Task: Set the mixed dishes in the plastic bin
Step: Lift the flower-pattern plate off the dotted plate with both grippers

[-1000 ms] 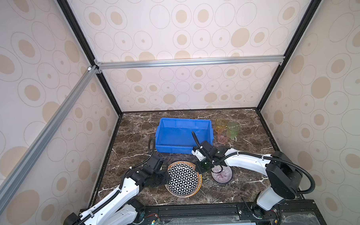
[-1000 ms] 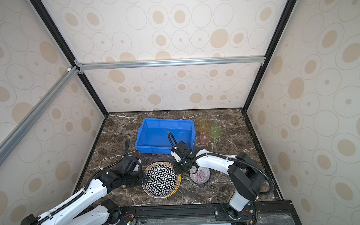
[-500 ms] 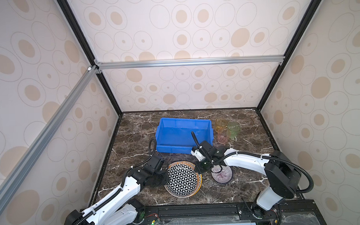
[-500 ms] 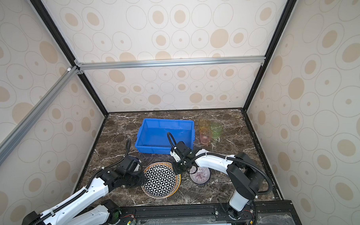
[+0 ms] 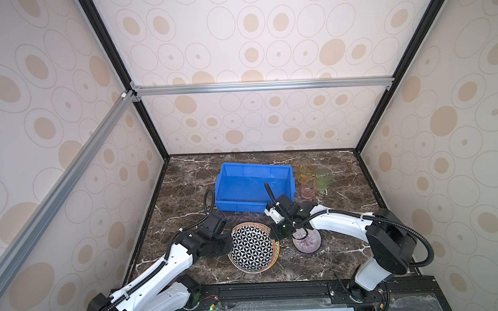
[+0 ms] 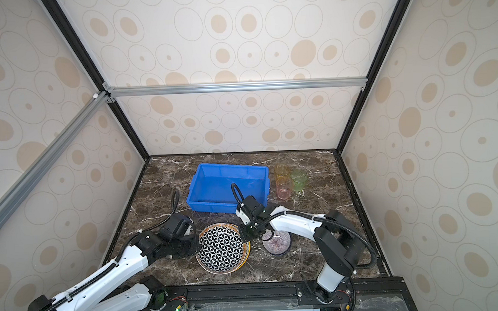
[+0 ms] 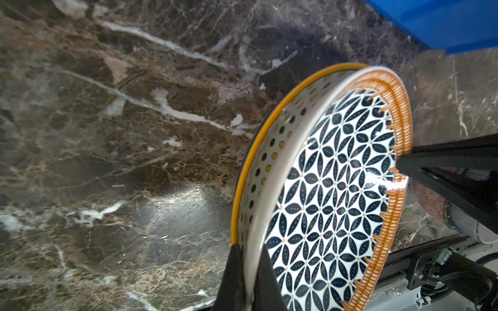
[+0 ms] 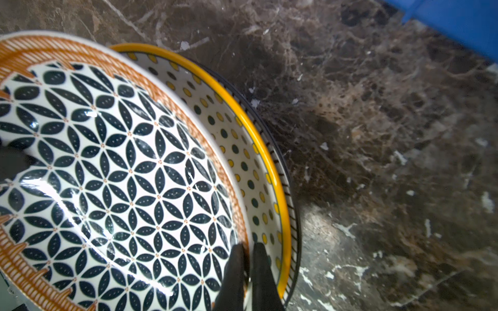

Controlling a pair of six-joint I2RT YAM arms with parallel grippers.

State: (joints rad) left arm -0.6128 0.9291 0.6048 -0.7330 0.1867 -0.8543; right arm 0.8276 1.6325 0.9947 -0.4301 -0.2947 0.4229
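In both top views, the left gripper [image 5: 230, 246] and the right gripper [image 5: 277, 237] pinch opposite edges of the lattice plate [image 5: 252, 248]. It tops a stack on the marble table [image 5: 186, 192], near the blue bin [image 5: 238, 206], with a purple-rayed bowl [image 5: 308, 242] beside it. In the left wrist view, closed fingers [image 7: 234, 274] clamp that plate's rim above a dotted plate [image 7: 269, 156]. In the right wrist view, the right gripper's jaws, nearly together, nip the other rim, and a striped plate [image 8: 292, 204] lies lowest.

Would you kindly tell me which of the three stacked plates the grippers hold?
The lattice plate, black-and-white with an orange striped rim: the left gripper and right gripper pinch its edge. The yellow-rimmed dotted plate and the dark-striped plate sit underneath.
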